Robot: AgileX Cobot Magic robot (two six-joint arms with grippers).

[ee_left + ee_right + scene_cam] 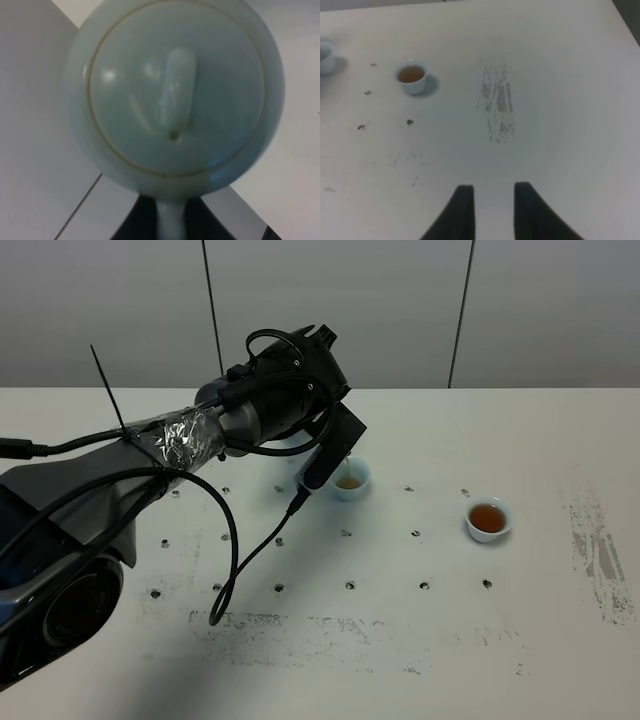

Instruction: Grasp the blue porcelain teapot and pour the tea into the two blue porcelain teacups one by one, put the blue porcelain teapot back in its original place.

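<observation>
The left jaws are clamped on the handle of the blue porcelain teapot (150, 165), held over the teacup at frame centre (351, 478); a thin stream of tea drops into it. The second teacup (488, 519), right of centre on the bench (560, 640), holds brown tea. The right jaws stand narrowly parted, empty.

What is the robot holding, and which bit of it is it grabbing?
The left gripper holds the blue porcelain teapot by its handle, pinched between the jaws. The right gripper holds nothing.
</observation>
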